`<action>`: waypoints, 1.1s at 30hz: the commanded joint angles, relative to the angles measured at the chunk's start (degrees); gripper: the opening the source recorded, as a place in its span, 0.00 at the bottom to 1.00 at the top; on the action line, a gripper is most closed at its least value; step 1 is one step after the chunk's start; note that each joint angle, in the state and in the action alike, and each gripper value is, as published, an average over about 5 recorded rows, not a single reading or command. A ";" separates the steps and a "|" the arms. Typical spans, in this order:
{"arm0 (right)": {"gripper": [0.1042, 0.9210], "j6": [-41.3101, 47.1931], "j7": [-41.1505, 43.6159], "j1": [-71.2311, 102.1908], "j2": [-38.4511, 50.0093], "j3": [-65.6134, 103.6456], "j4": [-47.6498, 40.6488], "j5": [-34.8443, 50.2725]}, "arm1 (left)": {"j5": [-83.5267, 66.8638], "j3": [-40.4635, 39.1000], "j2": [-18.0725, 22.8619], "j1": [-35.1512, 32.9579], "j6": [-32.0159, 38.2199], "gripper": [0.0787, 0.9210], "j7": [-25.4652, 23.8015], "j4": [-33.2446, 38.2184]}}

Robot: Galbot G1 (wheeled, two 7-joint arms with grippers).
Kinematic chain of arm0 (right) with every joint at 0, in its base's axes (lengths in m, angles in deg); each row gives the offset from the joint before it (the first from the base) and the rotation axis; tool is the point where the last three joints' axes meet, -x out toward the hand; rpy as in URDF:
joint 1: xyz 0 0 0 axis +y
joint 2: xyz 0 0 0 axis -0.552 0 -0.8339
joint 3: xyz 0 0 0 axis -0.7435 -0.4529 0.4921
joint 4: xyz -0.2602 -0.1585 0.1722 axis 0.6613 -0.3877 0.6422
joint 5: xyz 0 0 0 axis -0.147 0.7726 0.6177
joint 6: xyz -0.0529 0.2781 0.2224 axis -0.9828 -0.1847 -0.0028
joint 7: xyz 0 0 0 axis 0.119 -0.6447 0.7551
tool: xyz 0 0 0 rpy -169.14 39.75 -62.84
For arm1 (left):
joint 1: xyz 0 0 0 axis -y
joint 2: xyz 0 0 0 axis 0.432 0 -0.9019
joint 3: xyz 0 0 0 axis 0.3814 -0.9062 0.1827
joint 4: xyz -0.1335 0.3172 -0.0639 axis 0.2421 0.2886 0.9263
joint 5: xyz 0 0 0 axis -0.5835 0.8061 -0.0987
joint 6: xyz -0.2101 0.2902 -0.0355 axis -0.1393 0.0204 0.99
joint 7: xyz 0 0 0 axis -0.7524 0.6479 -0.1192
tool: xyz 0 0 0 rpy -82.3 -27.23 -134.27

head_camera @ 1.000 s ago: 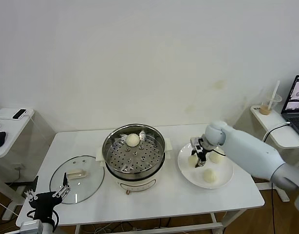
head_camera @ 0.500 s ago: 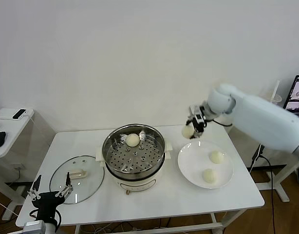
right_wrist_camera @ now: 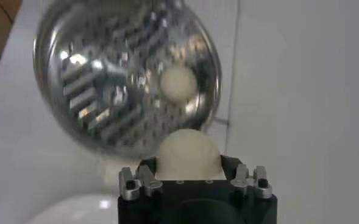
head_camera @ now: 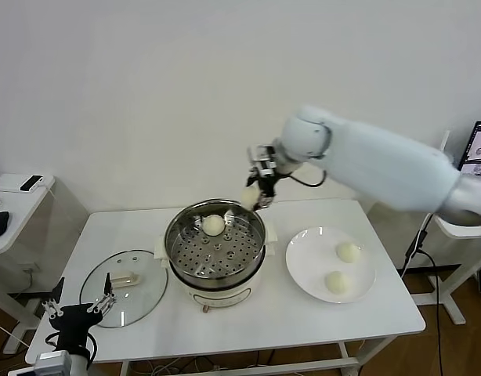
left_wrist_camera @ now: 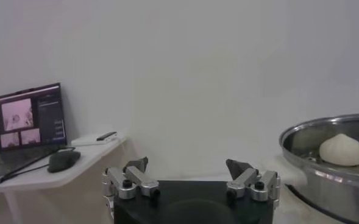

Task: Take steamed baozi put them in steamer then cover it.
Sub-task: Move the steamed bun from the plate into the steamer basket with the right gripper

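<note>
At the far left, low by the near corner of the white surface (head_camera: 248, 313), the left pincer (head_camera: 77, 312) sits parked with its fingers spread and nothing between them. Just beside it lies the glass cover (head_camera: 124, 287), flat on the surface with its cream handle up. To its right stands the steamer (head_camera: 215, 251), uncovered, with one baozi in the steamer (head_camera: 214, 225) resting on the perforated tray toward the back. Above the steamer's back right rim hangs the right pincer (head_camera: 254, 196), pinching a held baozi (head_camera: 249, 200); in the right wrist view that bun (right_wrist_camera: 188, 153) sits between the fingers, apparently just outside the rim rather than over the tray. Farther right, a white plate (head_camera: 303, 270) carries two more baozi (head_camera: 348, 252), near each other but apart.
</note>
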 commanded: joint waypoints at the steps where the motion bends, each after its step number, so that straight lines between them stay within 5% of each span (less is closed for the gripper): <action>1: 0.68 3.34 -2.37 2.99 -10.89 -1.29 -4.94 3.87 | 0.07 0.37 0.17 0.01 0.03 0.88 -0.01 0.05; 10: 0.68 2.53 -2.82 8.64 -17.77 0.24 -15.17 0.61 | 0.19 0.55 0.63 0.21 0.24 0.88 -0.03 0.02; 33: 0.72 1.82 -3.01 11.94 -21.86 -0.11 -19.86 -2.89 | -0.04 0.57 0.11 1.14 0.50 0.88 -0.07 -0.59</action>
